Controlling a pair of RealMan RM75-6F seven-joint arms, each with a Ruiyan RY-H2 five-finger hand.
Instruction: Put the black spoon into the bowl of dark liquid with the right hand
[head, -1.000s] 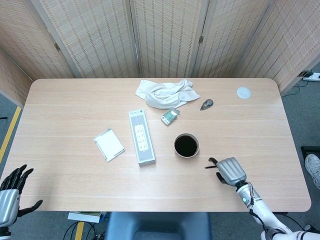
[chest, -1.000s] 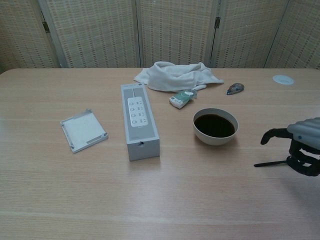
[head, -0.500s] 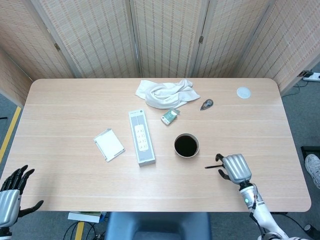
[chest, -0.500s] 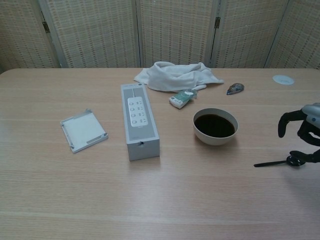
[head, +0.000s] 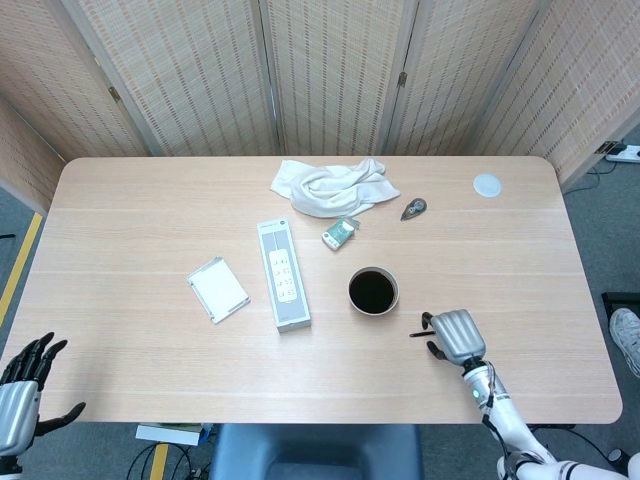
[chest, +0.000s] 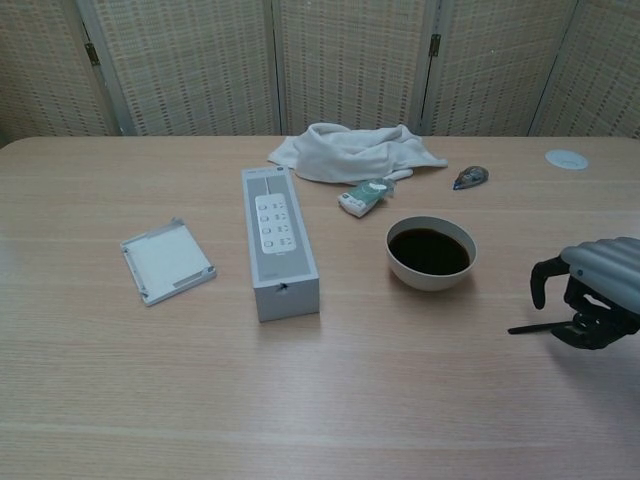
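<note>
While the right hand (chest: 592, 296) curls low over the bowl end of the slim black plastic spoon (chest: 545, 326), grip unconfirmed, a loose hold could drop it short of the white bowl of dark liquid (chest: 431, 252) just beyond its fingertips.

A pale wooden table (head: 150, 200) is standing before a folding woven screen (head: 330, 70). Grey floor (head: 610, 250) is showing on both sides, with a yellow line (head: 18, 268) running along the left.
</note>
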